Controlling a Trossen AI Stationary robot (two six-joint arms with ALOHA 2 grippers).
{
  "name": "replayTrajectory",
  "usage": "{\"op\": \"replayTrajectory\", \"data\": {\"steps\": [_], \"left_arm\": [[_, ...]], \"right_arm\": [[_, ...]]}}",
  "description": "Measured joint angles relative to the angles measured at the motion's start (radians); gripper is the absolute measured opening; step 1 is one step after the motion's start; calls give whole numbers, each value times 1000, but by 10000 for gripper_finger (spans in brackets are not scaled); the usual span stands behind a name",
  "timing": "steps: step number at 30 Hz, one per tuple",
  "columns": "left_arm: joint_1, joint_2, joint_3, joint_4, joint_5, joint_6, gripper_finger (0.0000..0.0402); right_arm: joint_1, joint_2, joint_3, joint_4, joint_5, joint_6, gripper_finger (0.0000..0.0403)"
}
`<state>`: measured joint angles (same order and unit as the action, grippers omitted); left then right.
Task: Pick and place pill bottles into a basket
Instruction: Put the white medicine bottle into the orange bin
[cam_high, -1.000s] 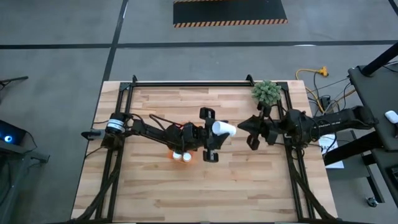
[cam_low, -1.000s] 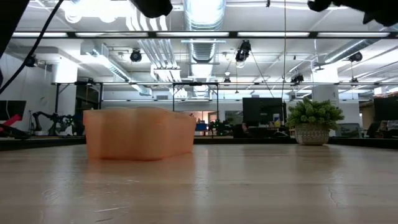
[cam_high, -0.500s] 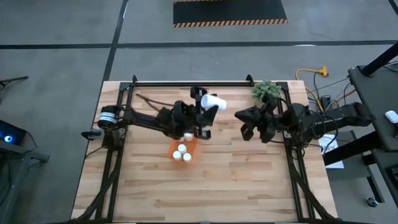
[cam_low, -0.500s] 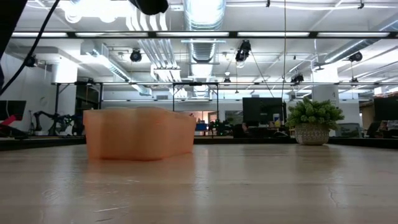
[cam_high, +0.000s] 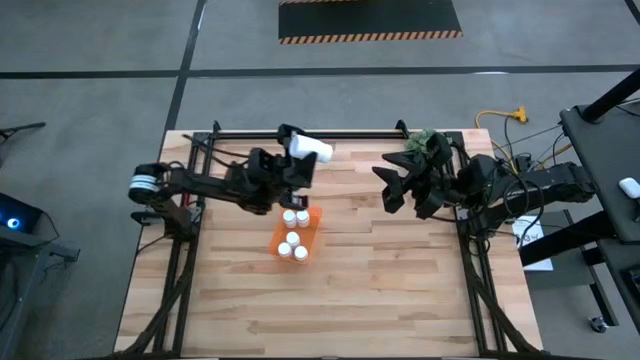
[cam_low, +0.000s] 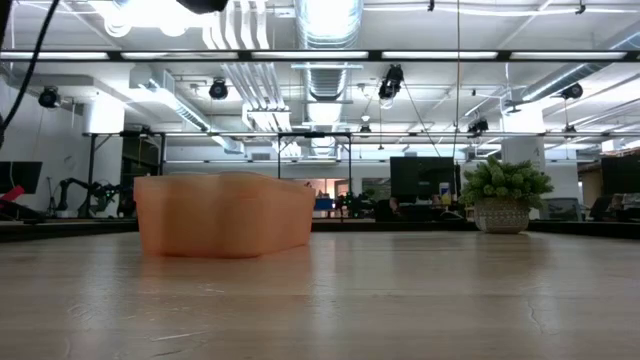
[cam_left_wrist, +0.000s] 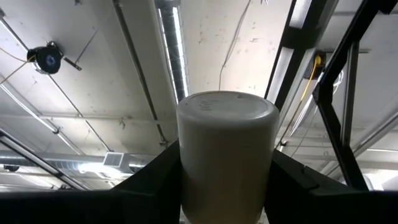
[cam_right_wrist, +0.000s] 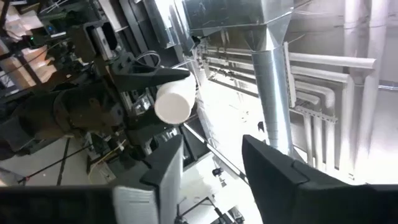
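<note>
The left gripper (cam_high: 297, 160), clamped on a white-capped pill bottle (cam_high: 310, 149), has swung away from the middle of the table in the last second and now sits just beyond the far end of the orange basket (cam_high: 312, 226), the bottle pointing up and away from it; in its own wrist view the bottle (cam_left_wrist: 227, 155) stands between the two fingers with only ceiling behind. The right gripper (cam_high: 392, 186), which had been shut near the bottle a second ago, has pulled back toward the green plant (cam_high: 432, 146) and its jaws now stand apart with nothing between them, well clear of the basket. That is not a hand-over just finished — the bottle was already with the left arm, which has yet to lower it into the basket, where four white caps (cam_high: 293, 235) already show. The low view shows the basket (cam_low: 225, 215) only as a cloudy orange wall, so the bottles inside cannot be counted there — and neither gripper appears in it. Whether any bottle lies hidden under the left arm cannot be told.
</note>
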<state>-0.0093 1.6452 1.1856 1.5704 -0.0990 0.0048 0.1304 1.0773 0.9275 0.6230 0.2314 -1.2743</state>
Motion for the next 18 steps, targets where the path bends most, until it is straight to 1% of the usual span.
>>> {"op": "replayTrajectory", "data": {"steps": [3, 8, 11, 13, 16, 18], "left_arm": [[0, -29, -30, 1, -1, 0, 148], [0, -27, -7, 1, -3, 0, 148], [2, -26, -1, 0, -3, -7, 148], [3, -26, -1, 0, 4, -6, 148], [3, -26, -1, 0, 4, -4, 148], [3, -26, -1, 0, 4, -14, 148]], "right_arm": [[0, 41, 33, -6, 5, -2, 179], [-24, 123, 98, -24, 4, -5, 215], [-55, 147, 126, -22, 1, -4, 231], [-83, 147, 132, -20, -48, 13, 239], [-124, 142, 138, -20, -156, 85, 249], [-147, 143, 149, -19, -169, 103, 254]]}}
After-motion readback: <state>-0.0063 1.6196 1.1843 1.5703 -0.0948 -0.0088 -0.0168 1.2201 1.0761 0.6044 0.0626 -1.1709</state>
